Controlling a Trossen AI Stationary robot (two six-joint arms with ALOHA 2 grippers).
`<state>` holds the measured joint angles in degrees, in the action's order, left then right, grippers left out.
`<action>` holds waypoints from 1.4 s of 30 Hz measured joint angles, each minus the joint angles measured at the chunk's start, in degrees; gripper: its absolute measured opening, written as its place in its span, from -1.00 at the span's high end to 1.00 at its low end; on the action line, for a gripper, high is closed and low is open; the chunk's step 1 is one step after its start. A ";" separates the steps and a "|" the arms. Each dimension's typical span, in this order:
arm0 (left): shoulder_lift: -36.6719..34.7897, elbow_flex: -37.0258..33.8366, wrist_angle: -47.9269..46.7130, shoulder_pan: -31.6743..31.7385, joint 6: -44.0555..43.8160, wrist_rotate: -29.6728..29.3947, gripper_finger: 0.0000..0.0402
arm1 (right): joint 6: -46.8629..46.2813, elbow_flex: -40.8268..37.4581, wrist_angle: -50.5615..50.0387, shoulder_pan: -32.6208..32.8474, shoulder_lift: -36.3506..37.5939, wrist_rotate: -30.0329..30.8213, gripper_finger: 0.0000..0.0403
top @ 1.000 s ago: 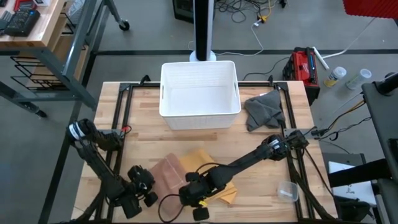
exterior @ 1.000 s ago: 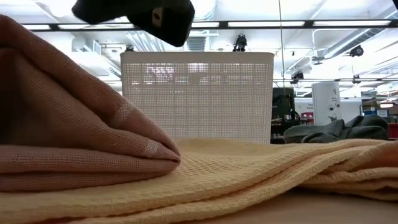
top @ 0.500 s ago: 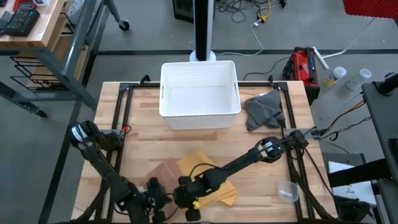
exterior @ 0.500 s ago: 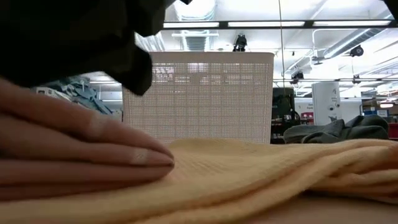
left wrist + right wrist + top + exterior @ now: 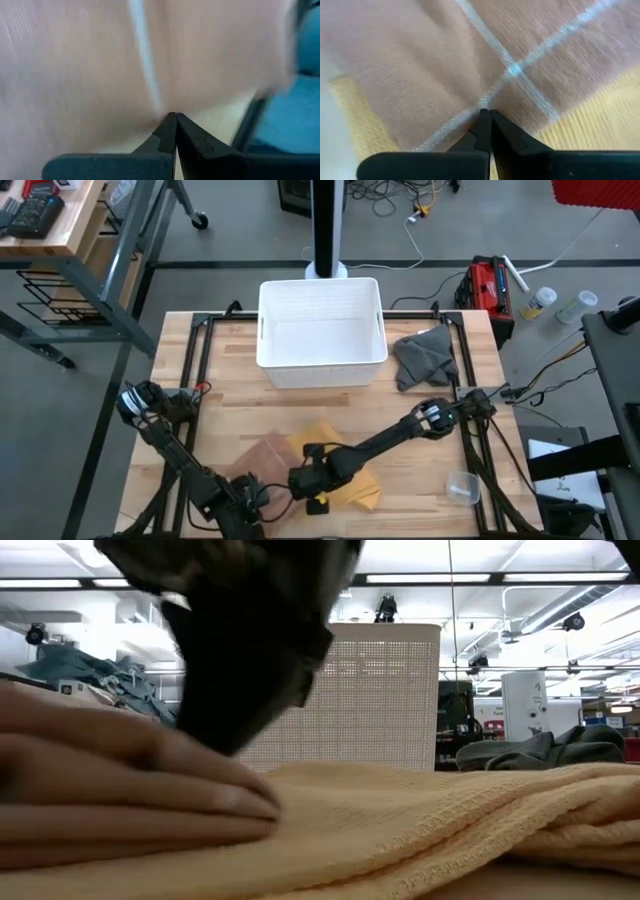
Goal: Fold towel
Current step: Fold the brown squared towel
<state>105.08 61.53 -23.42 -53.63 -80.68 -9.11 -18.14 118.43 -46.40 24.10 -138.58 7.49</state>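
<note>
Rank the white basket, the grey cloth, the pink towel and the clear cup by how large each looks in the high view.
1. White basket, clearly largest.
2. Grey cloth and pink towel: they look alike, and an arm covers part of the towel, so no ranking.
3. Clear cup, smallest.

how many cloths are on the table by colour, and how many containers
pink towel: 1
yellow towel: 1
grey cloth: 1
white basket: 1
clear plastic cup: 1
Total: 3 cloths, 2 containers, 5 things.
</note>
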 joint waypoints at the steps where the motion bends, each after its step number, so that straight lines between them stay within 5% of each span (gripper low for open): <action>1: 0.08 -0.10 -0.68 -0.02 -0.10 0.83 1.00 | -0.08 0.02 -2.04 0.00 0.08 1.77 0.99; 7: -0.56 -0.04 -4.46 -1.44 -1.25 -0.18 1.00 | -1.85 0.00 -7.60 0.44 0.63 6.08 0.99; 14: -0.94 2.33 4.06 -1.87 8.92 -17.30 1.00 | -2.89 -0.04 -6.70 1.41 4.37 6.01 0.99; 18: 1.01 2.20 9.53 -0.06 16.30 -20.02 1.00 | -2.53 -0.44 -3.87 2.25 5.19 4.47 0.99; 25: 5.33 2.98 12.29 3.56 18.54 -14.58 1.00 | -3.20 -5.93 4.17 3.31 4.76 -2.19 0.99; 32: 5.52 3.79 10.88 6.26 17.18 -4.55 1.00 | -5.38 -11.93 1.78 2.64 7.62 -1.47 0.99; 42: 3.31 3.69 11.93 6.05 15.93 -3.50 1.00 | -6.94 -17.41 1.77 2.78 16.31 4.42 0.99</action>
<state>108.40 65.21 -11.49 -47.58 -64.75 -12.61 -25.08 101.02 -44.64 26.87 -122.27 11.92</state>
